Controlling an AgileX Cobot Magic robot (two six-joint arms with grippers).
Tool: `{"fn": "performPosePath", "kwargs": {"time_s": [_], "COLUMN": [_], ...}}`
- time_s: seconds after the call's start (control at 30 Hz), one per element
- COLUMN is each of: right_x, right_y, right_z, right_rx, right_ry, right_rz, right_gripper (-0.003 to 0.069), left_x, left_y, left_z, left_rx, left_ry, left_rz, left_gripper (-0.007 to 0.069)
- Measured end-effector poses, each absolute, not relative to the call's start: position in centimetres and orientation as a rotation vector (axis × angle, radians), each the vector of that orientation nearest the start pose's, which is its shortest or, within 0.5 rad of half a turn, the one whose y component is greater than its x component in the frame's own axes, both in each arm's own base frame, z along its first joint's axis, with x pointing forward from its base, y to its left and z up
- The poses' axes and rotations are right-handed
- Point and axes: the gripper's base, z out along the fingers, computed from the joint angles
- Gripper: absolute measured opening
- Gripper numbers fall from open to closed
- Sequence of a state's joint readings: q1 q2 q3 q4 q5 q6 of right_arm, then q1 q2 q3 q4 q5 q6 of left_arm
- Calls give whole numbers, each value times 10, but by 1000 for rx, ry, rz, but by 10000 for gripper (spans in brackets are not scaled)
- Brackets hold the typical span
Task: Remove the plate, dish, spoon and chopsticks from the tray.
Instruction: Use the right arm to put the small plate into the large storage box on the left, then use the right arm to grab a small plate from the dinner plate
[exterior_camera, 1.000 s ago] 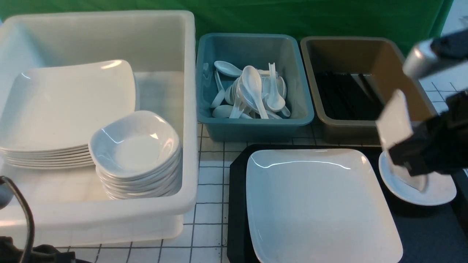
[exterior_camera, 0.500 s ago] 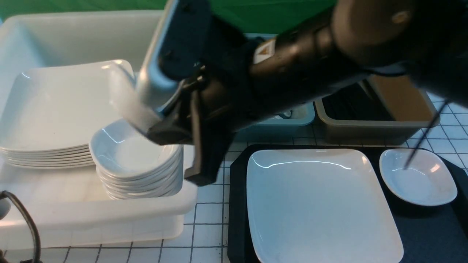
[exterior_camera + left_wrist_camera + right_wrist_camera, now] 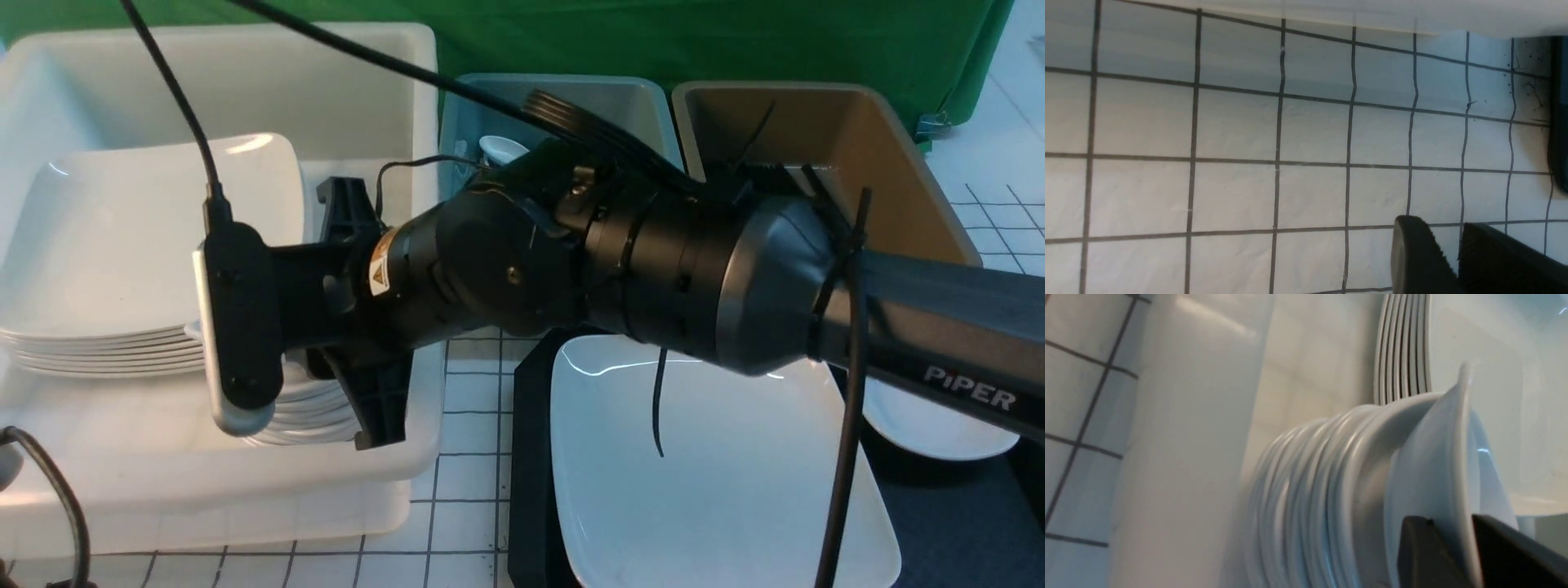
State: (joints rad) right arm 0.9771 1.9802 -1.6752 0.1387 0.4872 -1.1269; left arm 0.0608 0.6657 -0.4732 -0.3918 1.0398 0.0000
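White tub: below & around R gripper. Blk tray to R of it, near side, lg sq. plate on top, flat. Brn tub & teal tub: both to R of it & farther out, teal nearer. Plate stack in white tub, just L of R gripper.

Dish stack right under R gripper. Small white dish: tilted steeply over stack, rim btwn R fingers; we can't tell if pinched or loose. 2nd small dish on tray, well to R of R gripper, partly hidden by arm. We see part of a white spoon in teal tub, beyond & R of R gripper. L gripper: tips slightly spread, over gridded sheet.
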Motion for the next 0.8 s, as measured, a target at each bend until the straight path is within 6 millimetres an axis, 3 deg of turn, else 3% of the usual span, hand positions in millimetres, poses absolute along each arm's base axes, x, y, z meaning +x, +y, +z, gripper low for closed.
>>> {"fn": "performPosePath", "kwargs": {"time_s": [0.27,0.33,0.43,0.7,0.8], "right_x": [255,252,247,226,217], "right_y": [388,383,375,332,295], "right_z": [286,298,317,362,381], "right_rx": [-1860,-1827,-1792,-1728,-1663], "right_ry": [1263,1280,1306,1572,1789], "right_rz": [82,98,122,120,-24], "right_gripper": [340,413,463,477,386], "left_x": [93,93,93,93,93], "left_y": [-24,-24,-24,-24,-24], "left_z": [246,246,246,246,246], "left_rx": [-250,-250,-250,-250,-250], "left_ry": [2655,2655,2655,2655,2655], "left_rz": [-496,-496,-496,-496,-496], "left_gripper": [181,183,186,193,197]}}
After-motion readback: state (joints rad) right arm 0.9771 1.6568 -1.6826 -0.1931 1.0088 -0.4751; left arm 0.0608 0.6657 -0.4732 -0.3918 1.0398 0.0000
